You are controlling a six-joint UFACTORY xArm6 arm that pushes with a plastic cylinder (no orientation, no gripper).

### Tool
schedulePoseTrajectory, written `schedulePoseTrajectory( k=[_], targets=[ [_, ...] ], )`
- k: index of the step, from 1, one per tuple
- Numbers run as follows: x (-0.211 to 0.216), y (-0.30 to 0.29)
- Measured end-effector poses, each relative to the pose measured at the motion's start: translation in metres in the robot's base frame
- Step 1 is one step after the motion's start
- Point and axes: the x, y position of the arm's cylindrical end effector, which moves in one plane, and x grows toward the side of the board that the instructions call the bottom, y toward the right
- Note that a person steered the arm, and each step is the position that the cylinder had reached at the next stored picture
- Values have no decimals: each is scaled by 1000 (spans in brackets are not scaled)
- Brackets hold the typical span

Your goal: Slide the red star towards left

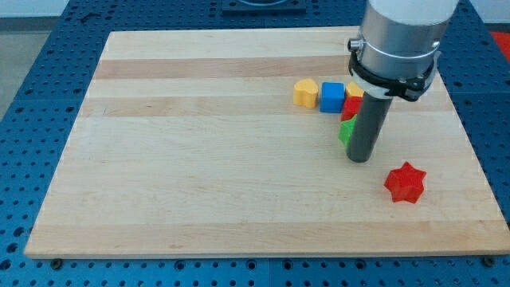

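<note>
The red star (405, 182) lies on the wooden board (199, 175) near the view's lower right. My tip (360, 159) rests on the board just left of and slightly above the star, with a small gap between them. The rod stands right in front of a green block (345, 131), which it partly hides.
A row of blocks sits above the tip: a yellow heart-like block (304, 92), a blue cube (332, 96), a yellow block (354, 90) and a red block (349, 110), the last two partly hidden by the rod. The board's right edge runs close to the star.
</note>
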Motion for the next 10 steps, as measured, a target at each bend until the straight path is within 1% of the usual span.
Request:
schedulePoseTrajectory(
  k=[1, 2, 4, 5, 6, 7, 9, 10],
  targets=[
    [14, 0],
    [15, 18],
    [6, 111],
    [20, 152],
    [51, 160],
    [62, 142],
    [58, 48],
    [47, -2]
  ],
)
